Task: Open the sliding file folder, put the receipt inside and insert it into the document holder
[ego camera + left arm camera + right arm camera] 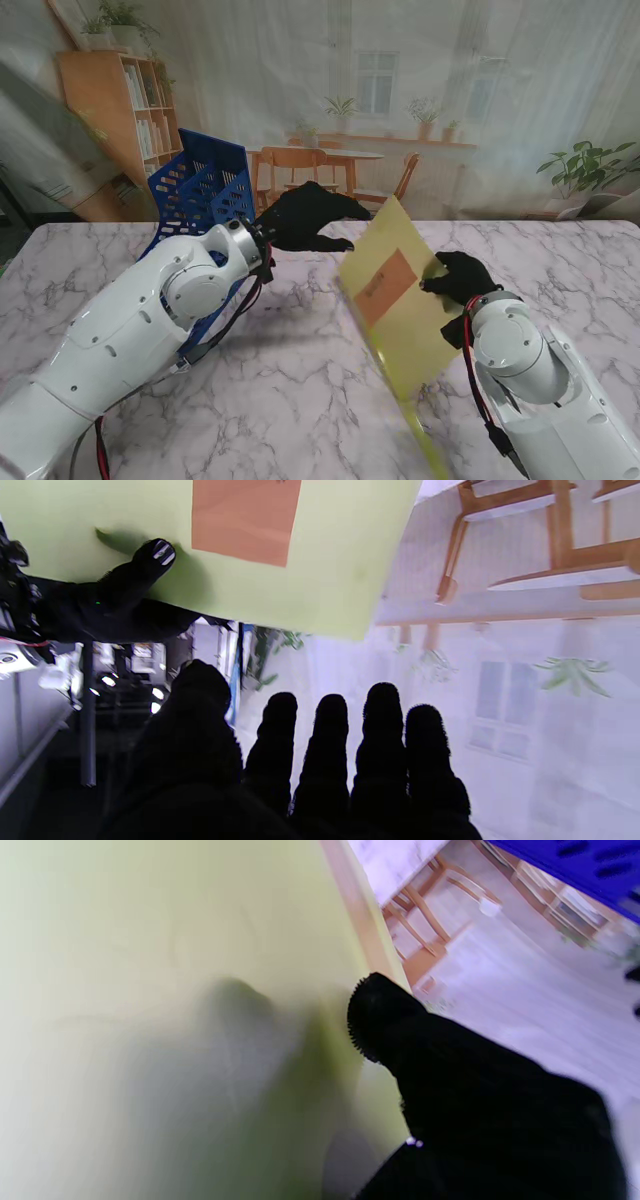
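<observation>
A translucent yellow-green file folder (405, 300) is lifted off the table and tilted, with an orange receipt (385, 287) showing through it. My right hand (458, 277) is shut on the folder's right edge, thumb on the near face. The wrist views show the same folder (310, 575) (175, 1015), the receipt (245, 517) and the right thumb (400, 1040). My left hand (308, 218) hovers open, fingers spread, between the folder and the blue mesh document holder (200, 190). It touches neither. The left fingers (325, 750) hold nothing.
The marble table (300, 390) stretches under both arms. The blue document holder stands at the far left, partly hidden behind my left forearm (150, 310). A printed room backdrop (400, 100) hangs behind the table's far edge.
</observation>
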